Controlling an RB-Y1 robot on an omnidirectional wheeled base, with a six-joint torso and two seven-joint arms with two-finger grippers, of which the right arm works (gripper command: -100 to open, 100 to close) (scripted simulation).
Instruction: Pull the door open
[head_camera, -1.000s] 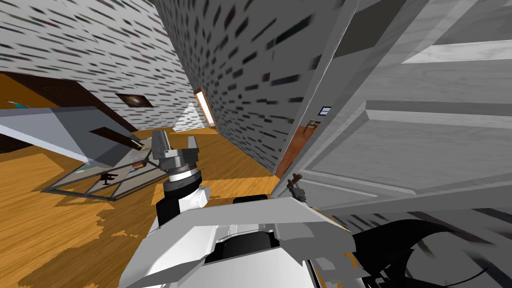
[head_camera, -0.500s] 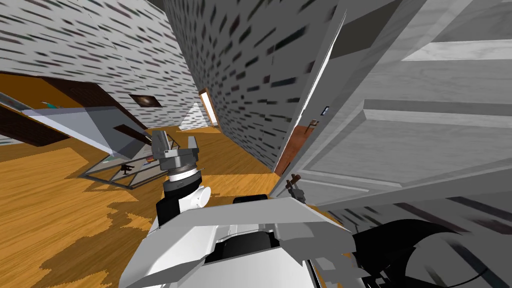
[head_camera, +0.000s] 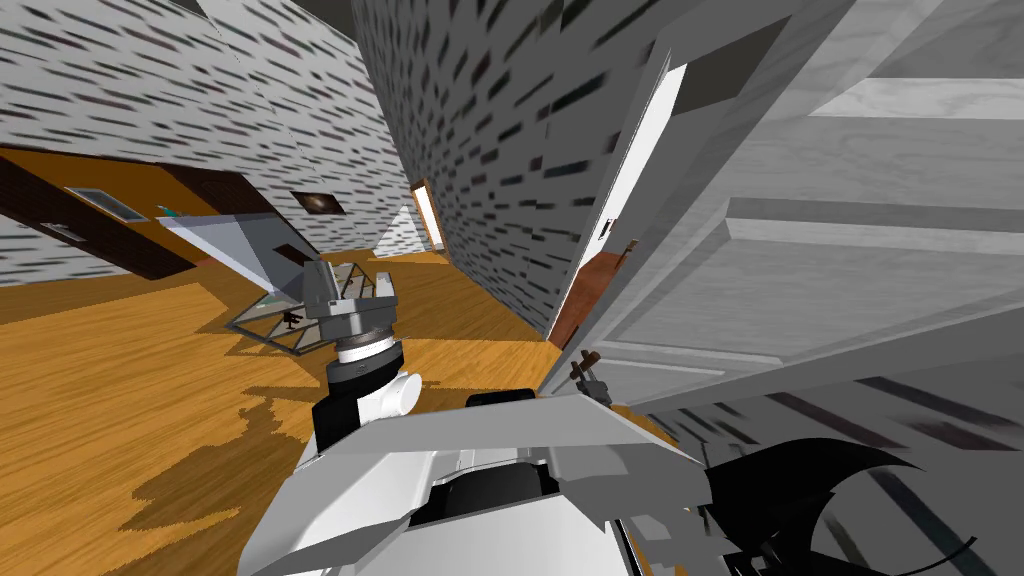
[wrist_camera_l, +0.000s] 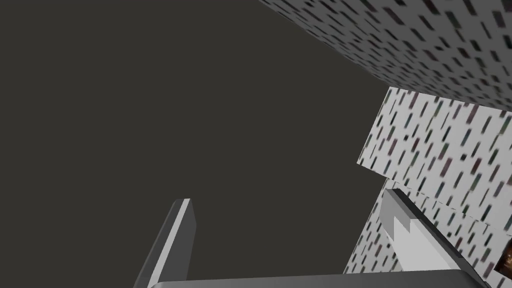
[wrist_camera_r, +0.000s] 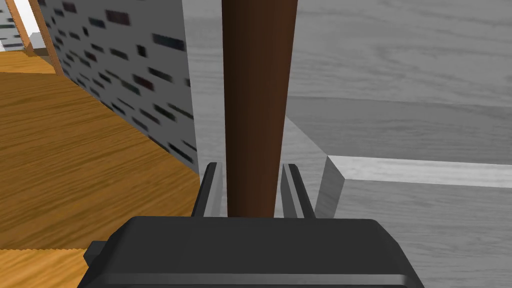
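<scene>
One grey panelled door (head_camera: 850, 280), one dark brown handle (wrist_camera_r: 255, 100) on it, two grippers: left gripper (head_camera: 352, 280), right gripper (wrist_camera_r: 251, 169).

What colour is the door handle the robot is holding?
The handle is dark brown, best seen in the right wrist view.

Grey panelled door (head_camera: 800, 270), ajar
Wood-grained face with sunken panels; a bright gap runs along its free edge. The dark brown handle (wrist_camera_r: 257, 100), a smooth bar near that edge, is pinched between the right gripper's (wrist_camera_r: 252, 167) fingers
</scene>
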